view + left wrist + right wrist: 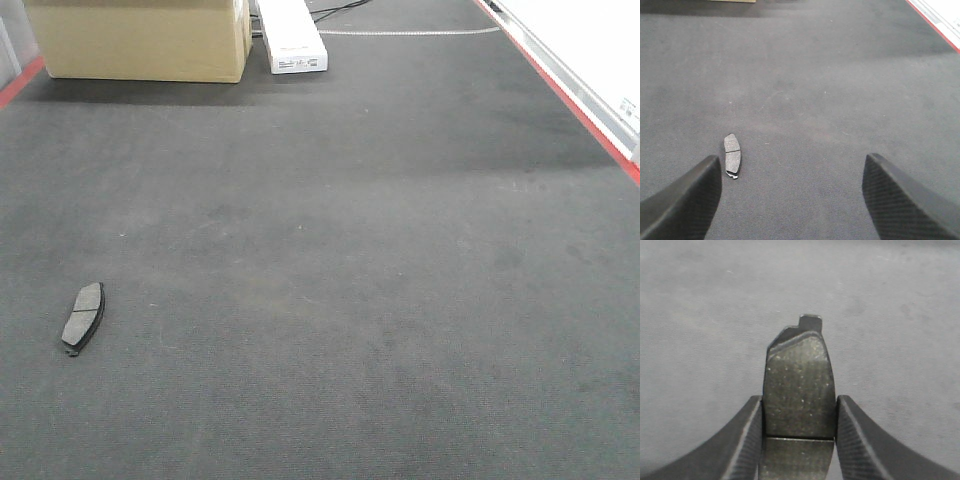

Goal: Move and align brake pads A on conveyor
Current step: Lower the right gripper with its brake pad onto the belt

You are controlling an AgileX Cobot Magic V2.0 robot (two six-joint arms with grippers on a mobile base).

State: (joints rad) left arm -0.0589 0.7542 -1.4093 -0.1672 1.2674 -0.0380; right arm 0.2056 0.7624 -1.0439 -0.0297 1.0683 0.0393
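One grey brake pad (83,316) lies flat on the dark conveyor (360,280) at the front left, friction face up, its long axis running roughly away from me. The left wrist view shows that same brake pad (732,155) just inside the left finger of my left gripper (792,167), which hangs open above the belt (810,90) with nothing between its fingers. My right gripper (799,410) is shut on another brake pad (799,385), gripped across its width near the centre groove, held above the belt (900,340). Neither gripper appears in the front view.
A cardboard box (140,38) and a white oblong box (291,35) stand at the belt's far end. A red edge stripe (565,95) runs along the right side with a white surface (590,45) beyond it.
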